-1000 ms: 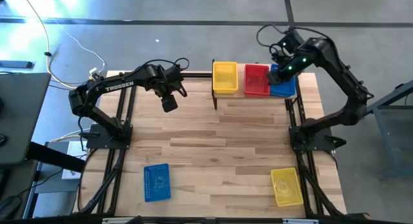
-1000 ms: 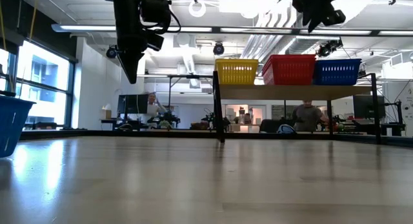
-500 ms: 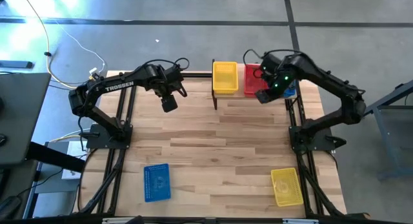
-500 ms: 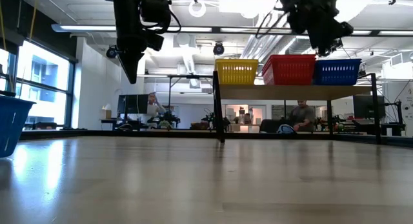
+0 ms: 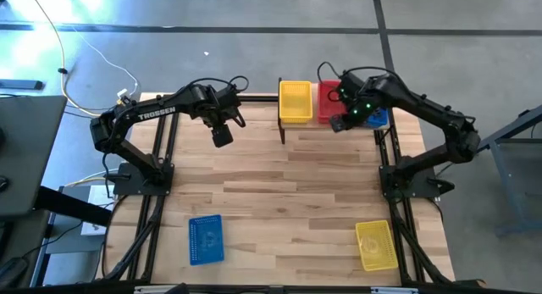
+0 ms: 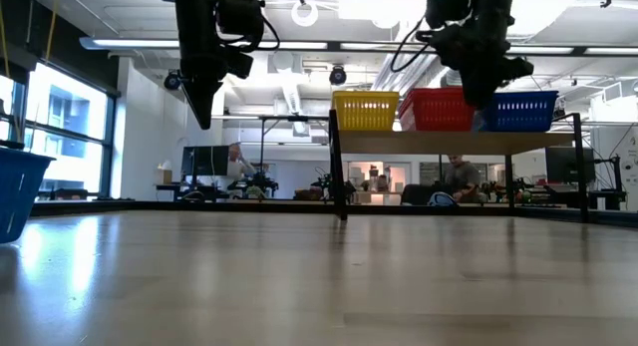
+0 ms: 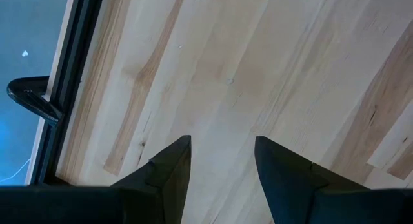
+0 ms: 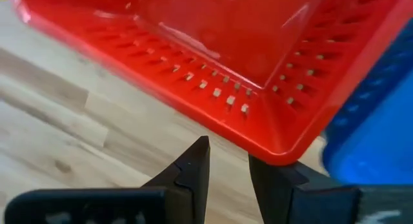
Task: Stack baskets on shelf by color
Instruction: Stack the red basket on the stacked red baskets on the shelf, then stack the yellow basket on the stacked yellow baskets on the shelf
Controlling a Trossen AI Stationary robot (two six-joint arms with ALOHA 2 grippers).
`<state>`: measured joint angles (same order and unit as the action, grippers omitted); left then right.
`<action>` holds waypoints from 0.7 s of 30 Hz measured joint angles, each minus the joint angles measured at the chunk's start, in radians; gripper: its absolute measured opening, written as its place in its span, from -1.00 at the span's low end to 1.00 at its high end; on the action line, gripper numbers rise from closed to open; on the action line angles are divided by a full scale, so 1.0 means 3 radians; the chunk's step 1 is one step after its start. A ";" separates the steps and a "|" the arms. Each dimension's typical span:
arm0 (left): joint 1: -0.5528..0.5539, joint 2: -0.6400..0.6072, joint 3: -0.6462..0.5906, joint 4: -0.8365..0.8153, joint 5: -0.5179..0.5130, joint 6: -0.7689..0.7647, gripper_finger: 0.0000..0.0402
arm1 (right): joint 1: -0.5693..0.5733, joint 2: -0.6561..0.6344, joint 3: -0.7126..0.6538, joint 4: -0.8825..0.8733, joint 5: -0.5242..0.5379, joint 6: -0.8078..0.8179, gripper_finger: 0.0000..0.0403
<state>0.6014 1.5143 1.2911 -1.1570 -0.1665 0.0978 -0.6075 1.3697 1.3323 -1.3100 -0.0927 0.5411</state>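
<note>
At the shelf's (image 5: 292,127) front edge, my right claw (image 5: 339,124), apart and empty, faces the red basket (image 5: 329,103); next, fetch a loose basket.

Legible text, one item: "TROSSEN", white capital letters, printed along the dark upper link of the left arm (image 5: 155,113), seen in the high view above the table's left edge. No other lettering, label or number readable.

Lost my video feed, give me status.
Right gripper open, empty, at red basket rim on shelf. Left gripper open, waiting above table. Nothing blocking.
</note>
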 joint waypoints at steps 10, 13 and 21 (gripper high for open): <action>0.0000 0.0000 0.0000 -0.0002 0.0001 -0.0002 -0.20 | -0.0045 0.0000 0.0046 -0.0083 -0.0072 0.0001 -0.53; 0.0000 0.0000 0.0000 -0.0007 0.0008 -0.0053 -0.20 | -0.0019 -0.0004 0.0131 -0.0225 -0.0058 0.0003 -0.53; -0.0034 0.0000 0.0000 -0.0031 0.0421 -0.0185 -0.20 | 0.0235 -0.0010 0.0314 -0.0378 -0.0082 0.0003 -0.53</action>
<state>0.5911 1.5143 1.2911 -1.1664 -0.0401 0.0424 -0.5370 1.3666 1.4265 -1.4233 -0.1174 0.5419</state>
